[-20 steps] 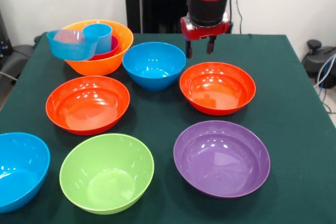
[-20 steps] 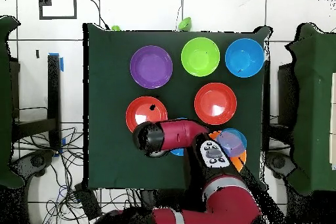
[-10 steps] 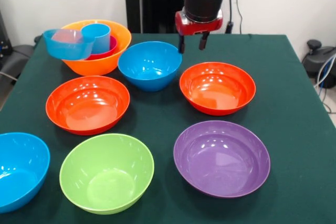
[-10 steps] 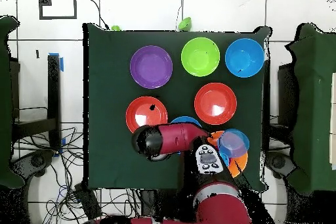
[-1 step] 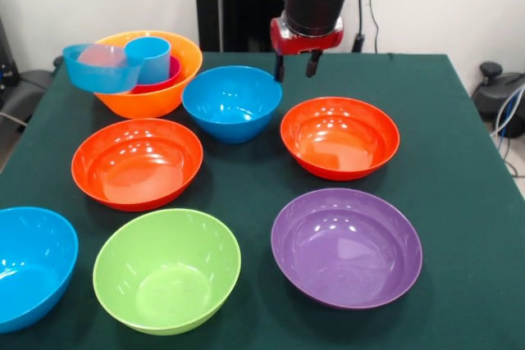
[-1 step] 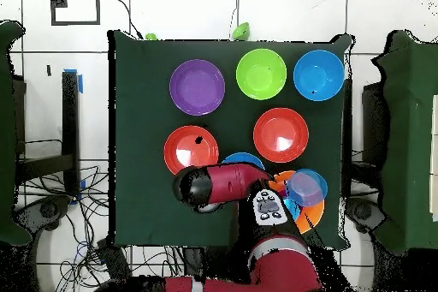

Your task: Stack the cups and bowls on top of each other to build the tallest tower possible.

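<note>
My gripper (image 5: pixel 295 65) hangs open at the back of the table with nothing between its fingers. Its left fingertip is at the right rim of a blue bowl (image 5: pixel 232 102). Left of that bowl, an orange bowl (image 5: pixel 152 92) holds a small red cup (image 5: pixel 168 79) with a light-blue tumbler (image 5: pixel 149 56) standing in it. A wider light-blue dish (image 5: pixel 100 71) perches on the orange bowl's left rim. Two red-orange bowls (image 5: pixel 137 161) (image 5: pixel 340 137) sit mid-table. In the overhead view the arm hides the gripper and most of the blue bowl (image 6: pixel 243 159).
Near the front stand a purple bowl (image 5: pixel 346 245), a lime green bowl (image 5: pixel 166 268) and another blue bowl (image 5: pixel 29 264), cut by the left edge. All bowls sit upright on the green cloth (image 5: pixel 459 170).
The gripper has moved left and slightly back. The blue bowl beside it has slid left, and the orange bowl with its cups has shifted left too.
</note>
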Controlling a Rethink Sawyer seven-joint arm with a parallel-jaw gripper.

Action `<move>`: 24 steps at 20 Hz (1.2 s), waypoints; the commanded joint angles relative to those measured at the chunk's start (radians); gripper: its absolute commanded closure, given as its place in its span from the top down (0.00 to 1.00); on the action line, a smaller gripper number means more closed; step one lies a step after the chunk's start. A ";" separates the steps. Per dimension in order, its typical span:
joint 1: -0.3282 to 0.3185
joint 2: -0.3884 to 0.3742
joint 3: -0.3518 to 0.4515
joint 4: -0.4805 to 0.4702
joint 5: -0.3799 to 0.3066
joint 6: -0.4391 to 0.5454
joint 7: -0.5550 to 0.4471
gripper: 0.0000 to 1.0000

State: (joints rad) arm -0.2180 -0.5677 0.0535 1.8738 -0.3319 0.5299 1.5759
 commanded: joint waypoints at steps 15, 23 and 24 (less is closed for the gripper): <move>-0.007 0.036 0.012 -0.101 -0.066 -0.025 0.031 1.00; -0.020 -0.004 0.022 -0.123 -0.074 0.018 -0.015 1.00; -0.020 -0.003 0.023 -0.127 -0.075 0.019 -0.017 1.00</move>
State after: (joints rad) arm -0.2164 -0.5668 0.0380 1.8658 -0.3355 0.5265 1.5760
